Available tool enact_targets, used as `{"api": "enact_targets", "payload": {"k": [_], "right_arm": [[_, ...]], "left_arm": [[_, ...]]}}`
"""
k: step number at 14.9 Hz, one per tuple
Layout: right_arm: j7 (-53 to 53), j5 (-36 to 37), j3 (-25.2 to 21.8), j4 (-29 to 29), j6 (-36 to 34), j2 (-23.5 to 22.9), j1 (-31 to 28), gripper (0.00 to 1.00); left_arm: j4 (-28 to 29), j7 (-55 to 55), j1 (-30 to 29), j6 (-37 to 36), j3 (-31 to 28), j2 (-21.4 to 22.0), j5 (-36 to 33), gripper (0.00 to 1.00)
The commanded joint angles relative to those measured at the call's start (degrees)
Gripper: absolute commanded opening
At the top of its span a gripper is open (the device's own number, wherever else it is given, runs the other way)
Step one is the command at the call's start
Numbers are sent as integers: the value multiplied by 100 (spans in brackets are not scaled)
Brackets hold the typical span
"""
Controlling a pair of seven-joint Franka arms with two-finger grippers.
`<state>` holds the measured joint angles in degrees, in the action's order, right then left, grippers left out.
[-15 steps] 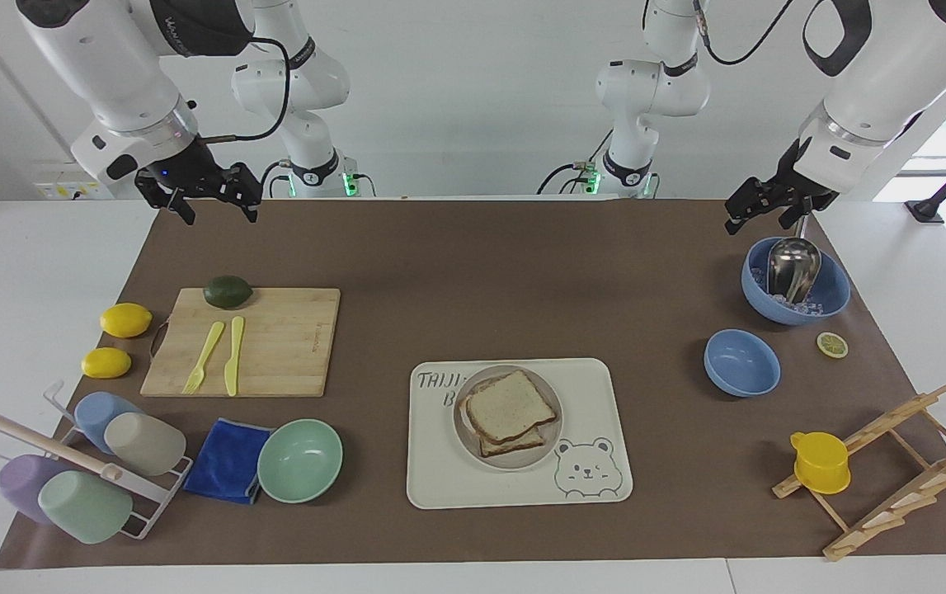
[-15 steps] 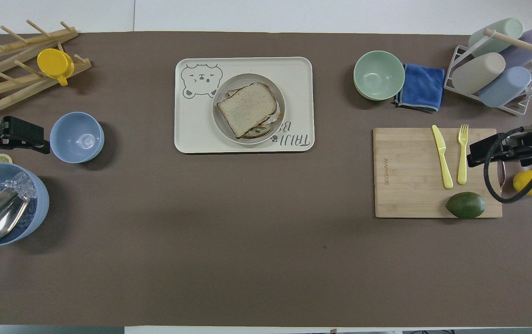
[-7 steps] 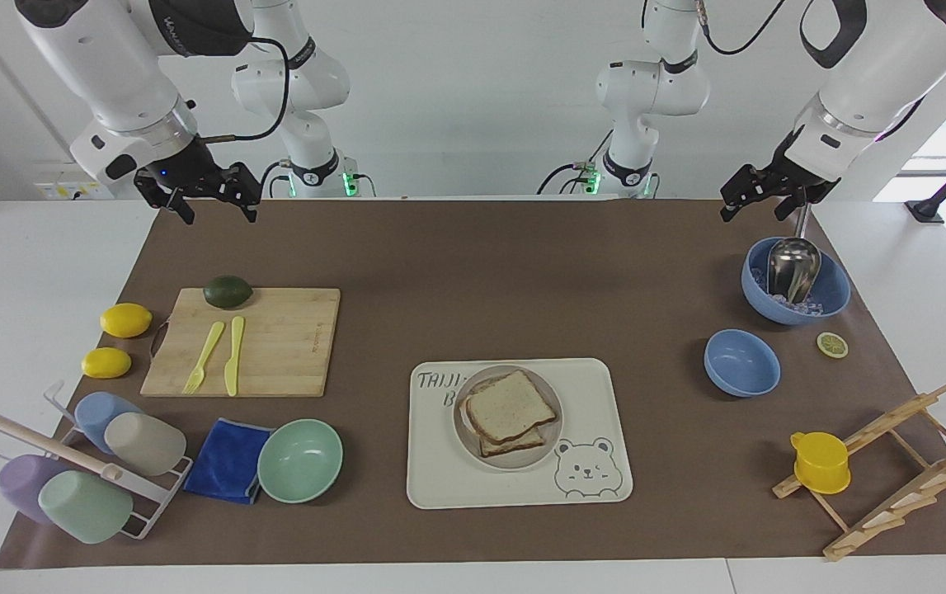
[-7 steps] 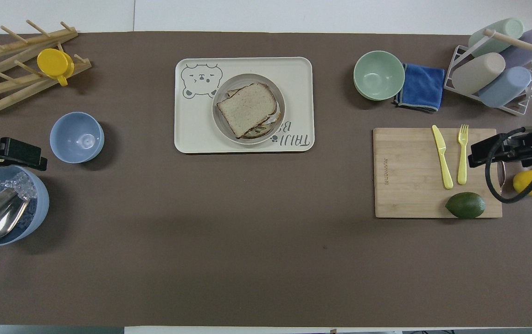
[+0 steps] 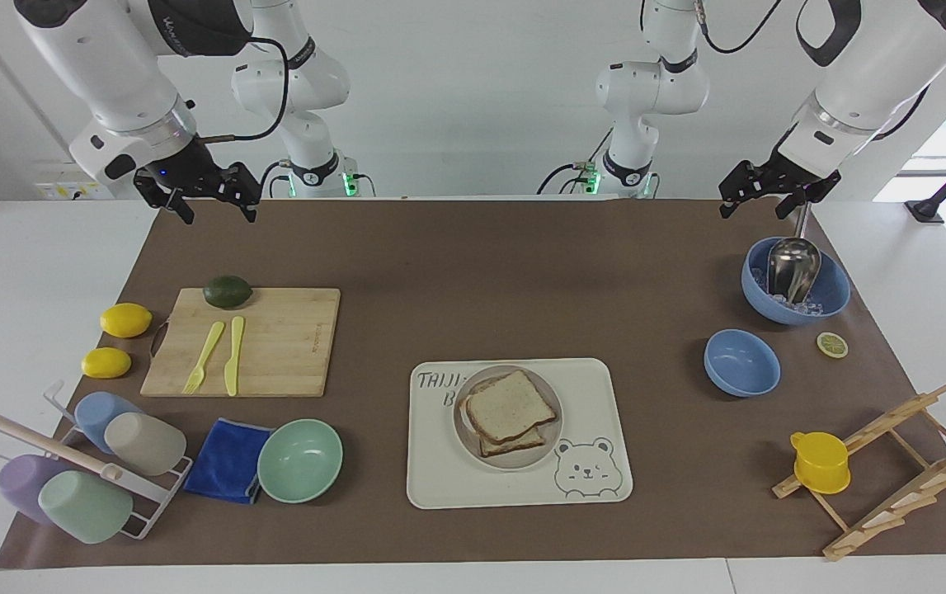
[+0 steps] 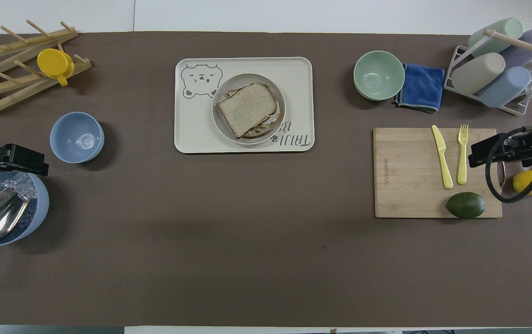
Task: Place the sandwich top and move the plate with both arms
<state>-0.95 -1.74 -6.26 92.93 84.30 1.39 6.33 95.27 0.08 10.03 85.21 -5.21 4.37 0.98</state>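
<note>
The sandwich top (image 6: 246, 109) covers nearly all of the filling and lower slice on the plate (image 6: 278, 93), which hides part of the tray (image 6: 293, 69) lettering. In the overhead view the left gripper (image 6: 24, 160) hides part of the ice bowl (image 6: 38, 208), perhaps its rim only.

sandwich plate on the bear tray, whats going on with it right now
Nothing is being handled at this moment. The sandwich top already lies on the stack on the plate, which sits on the bear tray. Both arms are up near their own ends of the table: the left gripper hangs over the mat beside the blue bowl with the metal scoop, and the right gripper over the mat's edge near the cutting board. Neither holds anything.
</note>
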Motion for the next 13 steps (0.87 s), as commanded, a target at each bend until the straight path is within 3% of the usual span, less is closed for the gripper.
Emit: {"api": "enact_targets", "payload": {"k": [1,13], "right_arm": [[157,-28,28,-3,-106,37,-105,100],[157,16,423,-29,-106,37,-501,100]], "left_arm": [[-297,80,-106,4,143,-58,-133,100],[-219,89,-142,92,196,-24,-115,100]]}}
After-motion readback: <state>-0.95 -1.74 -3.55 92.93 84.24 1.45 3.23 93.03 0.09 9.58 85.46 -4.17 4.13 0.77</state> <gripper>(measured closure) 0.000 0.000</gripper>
